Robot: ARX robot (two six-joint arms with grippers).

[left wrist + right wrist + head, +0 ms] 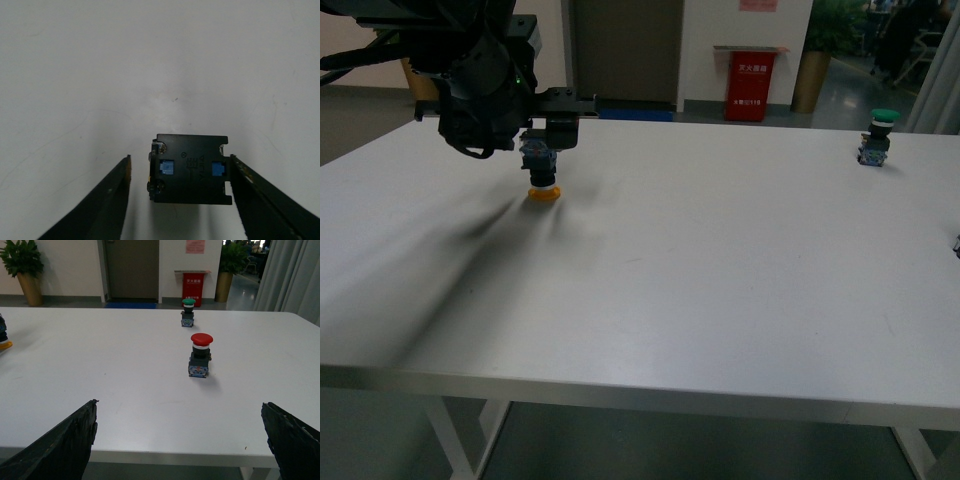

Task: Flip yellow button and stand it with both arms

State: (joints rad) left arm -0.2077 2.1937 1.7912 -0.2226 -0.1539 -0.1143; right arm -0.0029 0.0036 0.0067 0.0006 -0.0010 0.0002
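The yellow button [542, 190] stands upside down on the white table [700, 270], with its yellow cap on the surface and its dark square block end on top. My left gripper [541, 168] is open and straddles it from above. In the left wrist view the block end [190, 170] sits between the fingers [112, 200]. One finger is at the block's side and the other is clearly apart. My right gripper [179, 404] is open and empty at the table's near edge. The yellow button shows partly at the edge of the right wrist view [4, 340].
A green-capped button [878, 135] stands upright at the far right of the table and also shows in the right wrist view [188, 313]. A red-capped button [201, 356] stands upright ahead of the right gripper. A red box [750, 83] stands on the floor behind the table.
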